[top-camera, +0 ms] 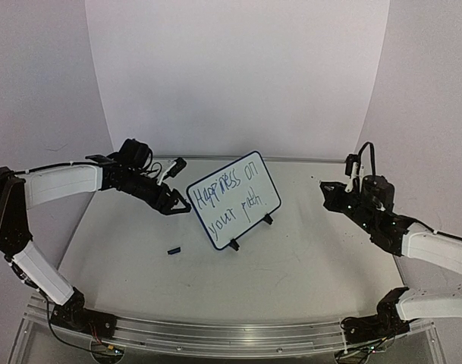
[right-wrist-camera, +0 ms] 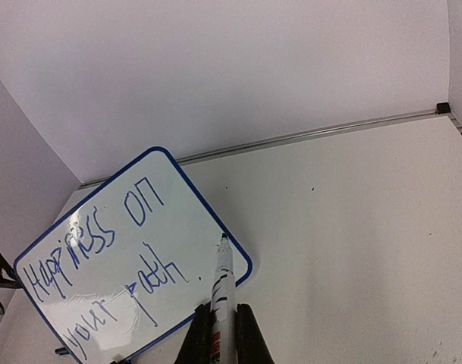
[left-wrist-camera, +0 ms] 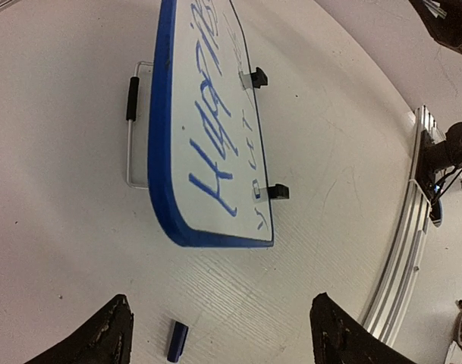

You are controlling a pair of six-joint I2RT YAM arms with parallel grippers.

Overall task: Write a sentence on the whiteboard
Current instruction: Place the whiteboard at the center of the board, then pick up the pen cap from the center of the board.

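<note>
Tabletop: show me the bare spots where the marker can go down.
Widest bare patch: white tabletop between the blue-rimmed white whiteboard and the right claw gripping the slim white marker. Also free: the strip from the board's feet to the near metal rail. Crowded: left of the board, by the open left claw and small blue cap.

**Lettered board stands between two arms**

A small rectangular whiteboard with a thin dark-blue rim stands tilted on two black clip feet, mid-way across the pale grey table. A dark-blue handwritten sentence crosses it in two slanted lines: "Happiness on your path". The left gripper sits just beside the board at its 9 o'clock. The right gripper is well apart at 3 o'clock. A small dark stub lies near the board at 7 o'clock.
</note>
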